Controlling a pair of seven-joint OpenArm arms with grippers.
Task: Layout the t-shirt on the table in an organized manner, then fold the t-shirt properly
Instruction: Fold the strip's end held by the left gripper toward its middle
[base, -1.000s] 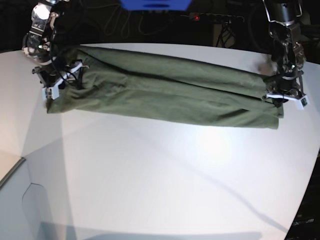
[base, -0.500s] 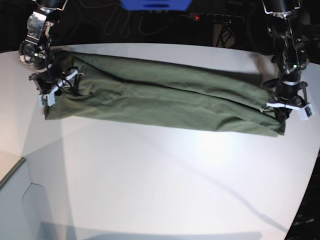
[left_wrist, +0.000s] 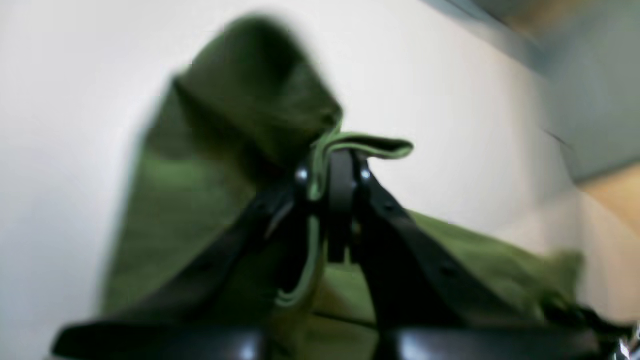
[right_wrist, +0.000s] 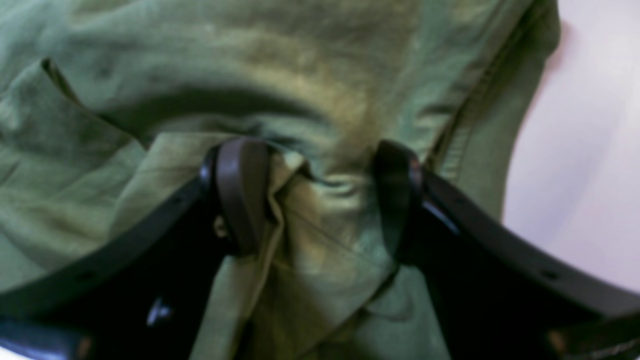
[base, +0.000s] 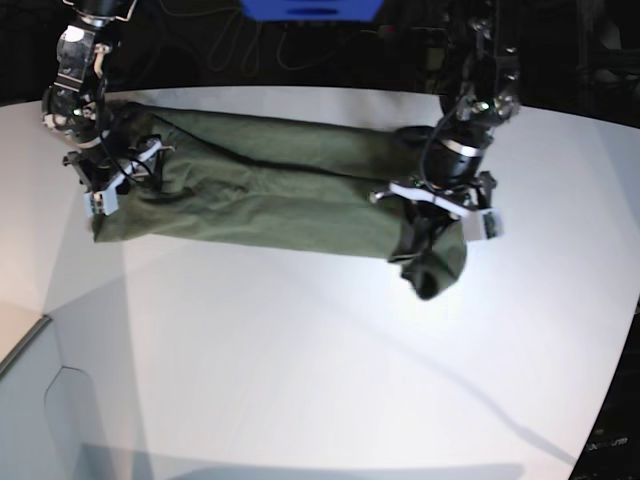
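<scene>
A broad white table (base: 300, 350) fills the base view, and across its far half lies the olive-green t-shirt (base: 270, 185), gathered into a long folded band. At the shirt's end on the left of that view, the right gripper (base: 118, 180) sits on the cloth; toward the other end, the left gripper (base: 440, 205) holds a fold lifted off the table, a short tail of fabric hanging below it and ending just above the tabletop. The wrist cameras show the grips up close. The left wrist view, though blurred, has the left gripper's dark fingers (left_wrist: 342, 200) pressed together with a hemmed edge of the t-shirt (left_wrist: 220, 150) pinched between them, the hem curling over their tips and white table behind. The right wrist view looks straight onto rumpled cloth (right_wrist: 310, 75): the right gripper's fingers (right_wrist: 240, 195) stand wide apart, straddling a bunched ridge of fabric, and whether they grip it cannot be told. A sliver of table shows beyond the shirt's seamed edge there.
</scene>
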